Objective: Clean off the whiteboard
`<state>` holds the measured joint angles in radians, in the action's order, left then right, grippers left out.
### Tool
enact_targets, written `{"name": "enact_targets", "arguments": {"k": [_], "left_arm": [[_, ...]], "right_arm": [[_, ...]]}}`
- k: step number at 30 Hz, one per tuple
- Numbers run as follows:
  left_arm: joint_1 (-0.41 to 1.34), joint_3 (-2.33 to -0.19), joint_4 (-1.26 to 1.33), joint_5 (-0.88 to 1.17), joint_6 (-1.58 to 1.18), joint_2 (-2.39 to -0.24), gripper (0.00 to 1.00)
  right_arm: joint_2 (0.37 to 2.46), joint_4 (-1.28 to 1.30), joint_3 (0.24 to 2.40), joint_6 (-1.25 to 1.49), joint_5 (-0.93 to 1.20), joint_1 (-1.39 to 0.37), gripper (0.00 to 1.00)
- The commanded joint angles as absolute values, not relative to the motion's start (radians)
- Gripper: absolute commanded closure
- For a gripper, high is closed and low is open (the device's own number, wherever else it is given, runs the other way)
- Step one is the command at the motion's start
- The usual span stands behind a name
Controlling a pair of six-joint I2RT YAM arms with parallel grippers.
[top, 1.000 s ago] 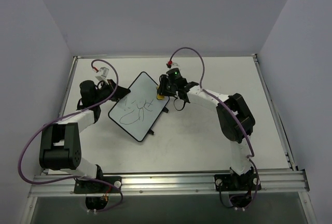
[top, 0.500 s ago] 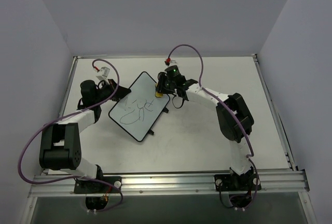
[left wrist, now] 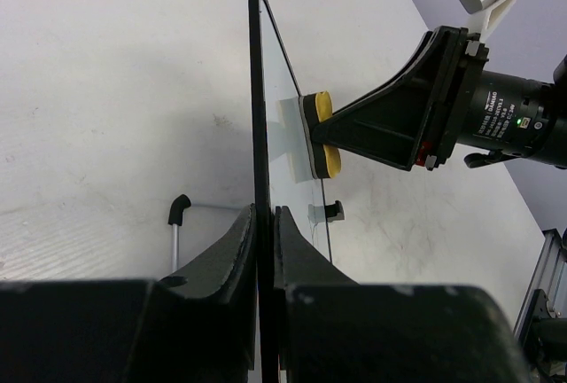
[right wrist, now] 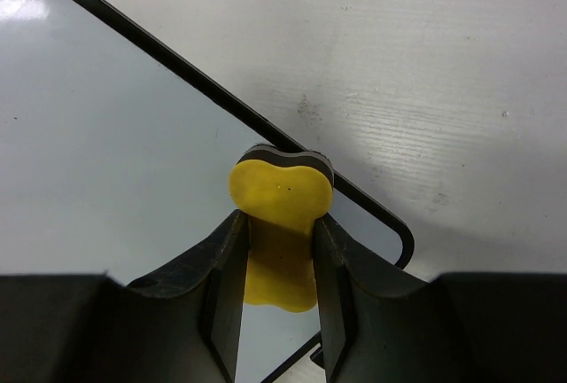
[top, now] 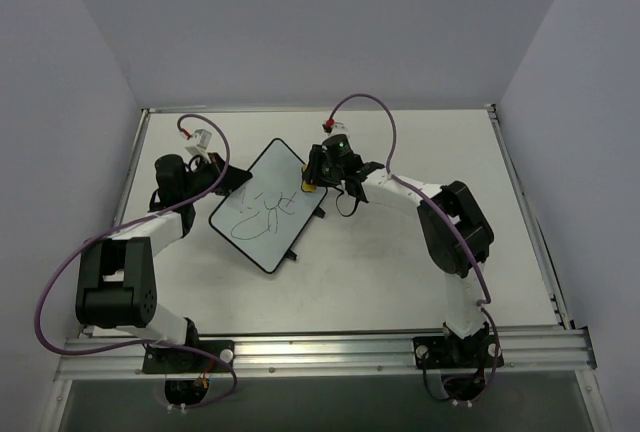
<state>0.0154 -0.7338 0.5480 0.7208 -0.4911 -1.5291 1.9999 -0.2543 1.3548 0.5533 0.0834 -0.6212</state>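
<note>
The whiteboard (top: 262,206) lies tilted near the table's middle-left, with dark scribbles across its middle. My left gripper (top: 232,180) is shut on its left edge; the left wrist view shows the black frame (left wrist: 259,117) edge-on, pinched between the jaws. My right gripper (top: 311,180) is shut on the small yellow eraser (right wrist: 281,223), which presses on the board near its right corner (right wrist: 400,239). The eraser also shows in the left wrist view (left wrist: 321,135), against the board face.
The white table (top: 400,272) is walled on three sides, with a metal rail (top: 330,347) along its near edge. The board's small black feet (top: 292,255) stick out at its lower right side. Purple cables loop above both arms.
My right gripper moved a little up along the board's right edge with the eraser, then came back down slightly. The left arm and the board have stayed put.
</note>
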Motion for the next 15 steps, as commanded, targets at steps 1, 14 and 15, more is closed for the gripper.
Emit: {"name": "enact_targets", "arguments": {"k": [1, 14, 15], "left_arm": [[0.046, -0.765, 0.555, 0.764, -0.428, -1.516, 0.98], [0.051, -0.765, 0.546, 0.753, -0.420, -1.513, 0.98], [0.052, -0.765, 0.546, 0.752, -0.420, -1.514, 0.98]], "right_arm": [[1.982, -0.196, 1.304, 0.554, 0.087, -0.615, 1.00], [1.957, -0.210, 1.261, 0.548, 0.089, -0.600, 1.00], [1.956, -0.209, 1.261, 0.545, 0.090, -0.601, 1.00]]}}
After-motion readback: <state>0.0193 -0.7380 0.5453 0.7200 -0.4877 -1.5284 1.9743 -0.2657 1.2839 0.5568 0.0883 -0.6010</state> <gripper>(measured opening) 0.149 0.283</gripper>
